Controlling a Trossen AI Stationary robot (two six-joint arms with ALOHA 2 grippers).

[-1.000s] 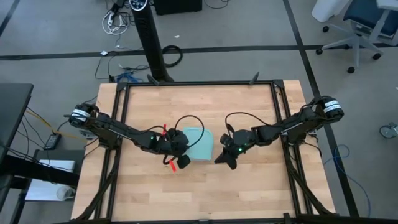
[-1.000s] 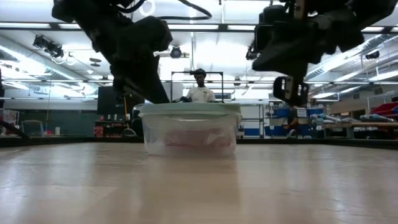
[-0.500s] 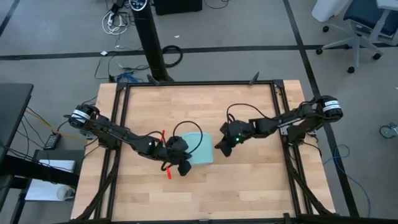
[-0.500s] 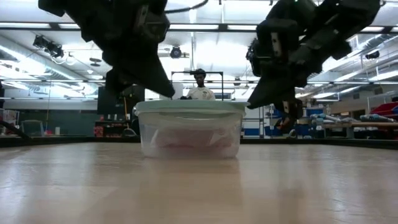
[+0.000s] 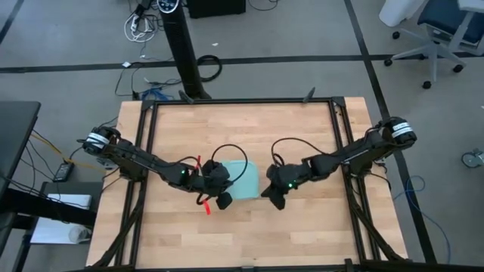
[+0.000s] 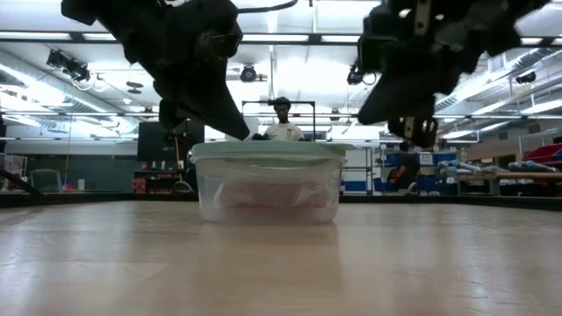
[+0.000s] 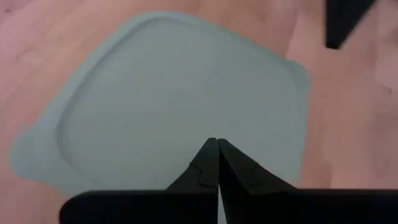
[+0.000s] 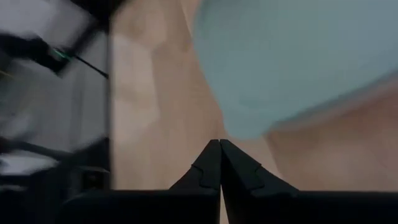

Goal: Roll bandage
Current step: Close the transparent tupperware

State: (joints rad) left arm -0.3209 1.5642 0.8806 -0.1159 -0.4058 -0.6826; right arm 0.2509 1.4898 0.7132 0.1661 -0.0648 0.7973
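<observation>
Hovering: both my grippers hang close over the lidded container [image 5: 243, 180] at mid-table [image 5: 249, 234].
Left gripper [image 7: 217, 149]: fingers pressed together, nothing between them, tips just above the pale-blue lid [image 7: 180, 93].
Left arm: stretched low from the left edge, wrist bent down over the lid's left side.
Right gripper [image 8: 219, 149]: fingers pinched closed, empty, beside the lid's right corner over bare wood.
Right arm: reaching in from the right edge, elbow raised.
Bandage [image 6: 263, 198]: reddish mass inside the clear tub, blurred through the wall.
Person [image 6: 282, 125]: standing beyond the table.
</observation>
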